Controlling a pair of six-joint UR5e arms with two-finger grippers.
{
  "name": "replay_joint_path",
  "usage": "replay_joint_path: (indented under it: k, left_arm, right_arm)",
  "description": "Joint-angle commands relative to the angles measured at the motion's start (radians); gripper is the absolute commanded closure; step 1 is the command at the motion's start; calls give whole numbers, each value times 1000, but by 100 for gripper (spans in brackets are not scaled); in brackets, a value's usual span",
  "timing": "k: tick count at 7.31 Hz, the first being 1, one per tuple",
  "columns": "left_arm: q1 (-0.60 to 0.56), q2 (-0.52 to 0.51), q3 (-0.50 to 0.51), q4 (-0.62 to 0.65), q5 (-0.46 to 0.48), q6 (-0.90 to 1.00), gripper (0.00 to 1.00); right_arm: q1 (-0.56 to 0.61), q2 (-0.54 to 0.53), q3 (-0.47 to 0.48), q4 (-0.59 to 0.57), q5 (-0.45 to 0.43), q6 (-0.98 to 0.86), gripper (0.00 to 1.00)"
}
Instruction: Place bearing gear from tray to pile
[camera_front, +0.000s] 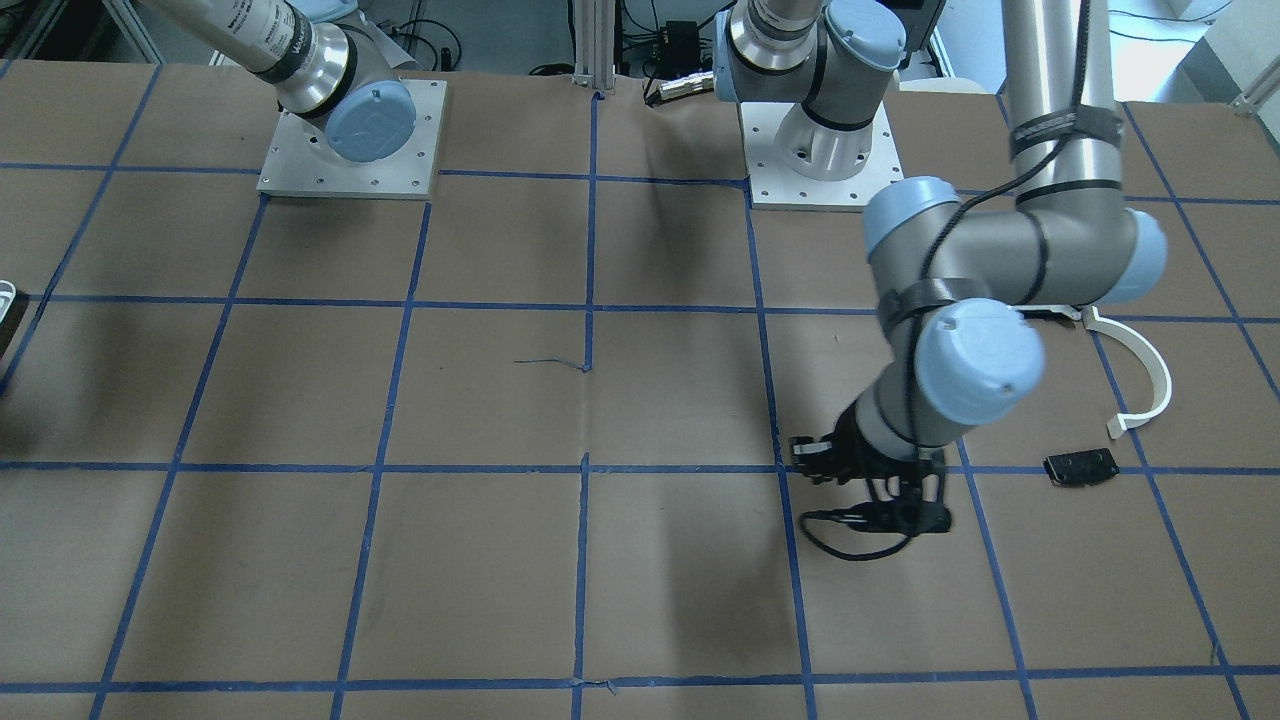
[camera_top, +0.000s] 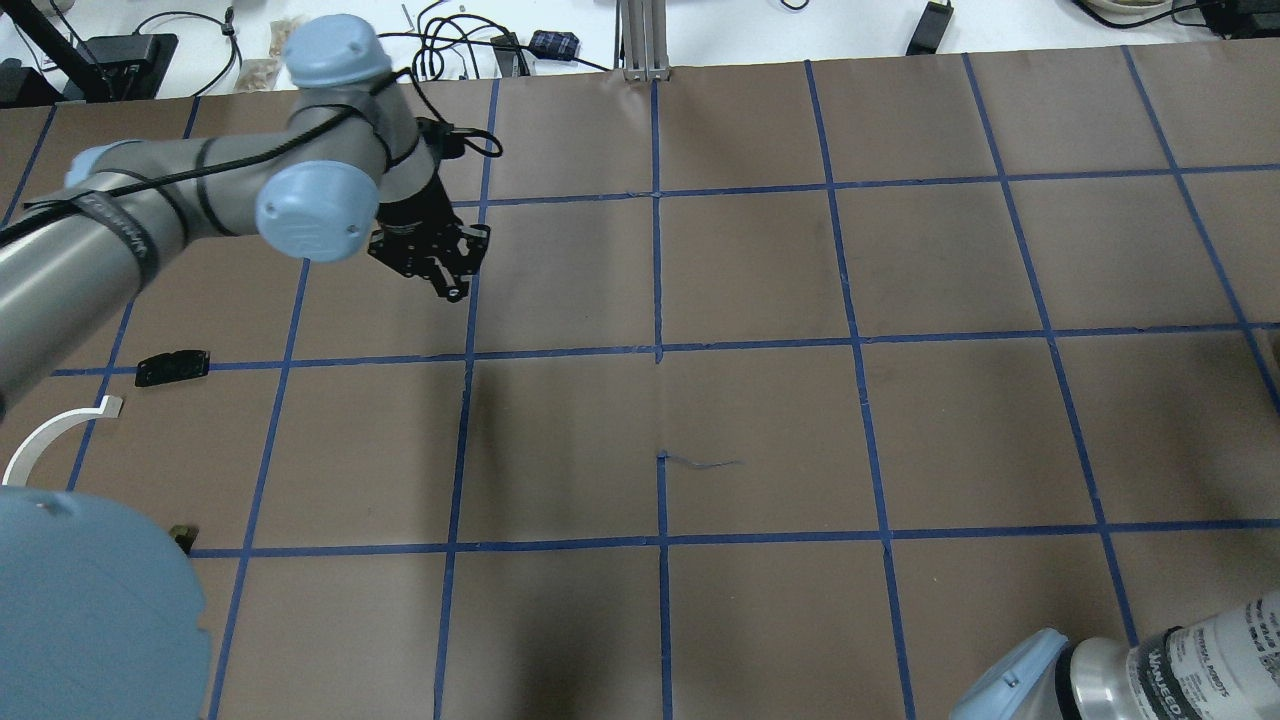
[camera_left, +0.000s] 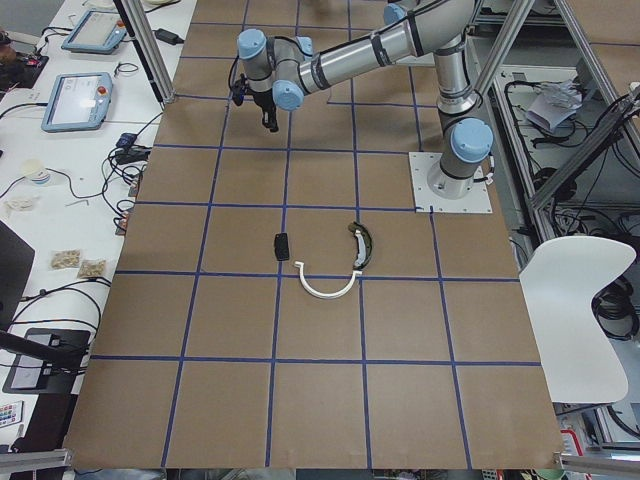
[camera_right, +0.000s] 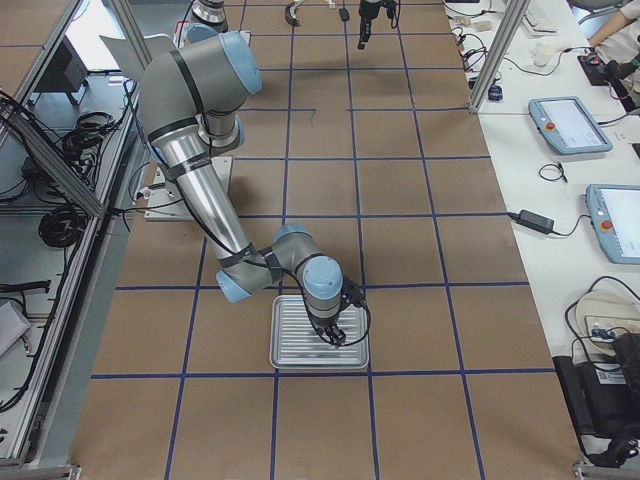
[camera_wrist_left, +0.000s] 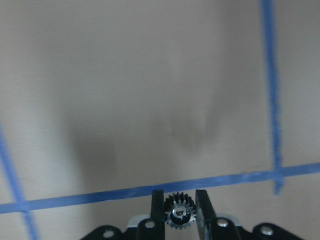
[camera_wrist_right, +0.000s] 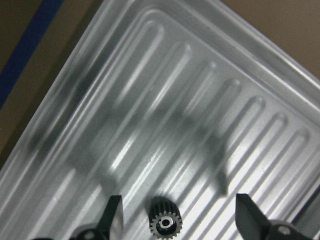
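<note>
My left gripper (camera_wrist_left: 180, 196) is shut on a small black bearing gear (camera_wrist_left: 180, 214) and holds it above the brown table, right of the pile in the overhead view (camera_top: 448, 278). The pile is a white half-ring arc (camera_top: 45, 440), a flat black plate (camera_top: 172, 367) and a curved black-and-gold piece (camera_left: 362, 245). My right gripper (camera_wrist_right: 177, 202) is open low over the ribbed silver tray (camera_wrist_right: 150, 100), its fingers (camera_wrist_right: 114, 215) either side of a second black gear (camera_wrist_right: 165, 222) lying in the tray.
The table is brown paper with a blue tape grid (camera_top: 658, 350). The two arm bases (camera_front: 350, 140) stand on plates at the robot's edge. The tray (camera_right: 290, 345) lies near the table's right end, far from the pile.
</note>
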Motion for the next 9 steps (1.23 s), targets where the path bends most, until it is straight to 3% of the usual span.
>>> replay_joint_path:
  k: [1, 5, 9]
  left_arm:
    - [234, 43, -22, -69, 31, 254, 100]
    - [634, 27, -109, -55, 64, 607, 100]
    - [660, -58, -111, -26, 66, 604, 100]
  right_arm:
    - [0, 1, -1, 1, -9, -18, 43]
    - [0, -1, 8, 11, -11, -23, 46]
    - [-2, -4, 8, 15, -12, -23, 72]
